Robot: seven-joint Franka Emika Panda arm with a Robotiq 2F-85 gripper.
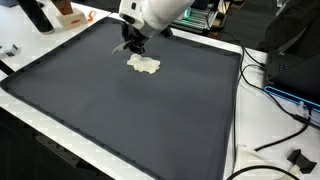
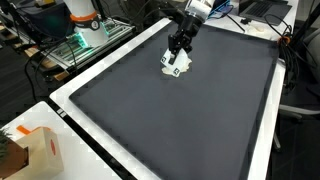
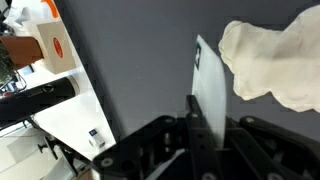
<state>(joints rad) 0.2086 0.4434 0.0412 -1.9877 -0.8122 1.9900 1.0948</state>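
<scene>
1 gripper [image 2: 180,50] pointing down over crumpled white cloth [image 2: 176,68], fingertips at cloth's top, cloth on dark mat [image 2: 180,120], cardboard box [image 2: 35,150] at corner, well apart

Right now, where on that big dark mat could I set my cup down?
Almost all of the dark mat is bare: the wide stretch from the white cloth to the near edge, and both sides of it. It is crowded only by the far edge, where the gripper hangs at the cloth, and off the mat among the cables.
</scene>
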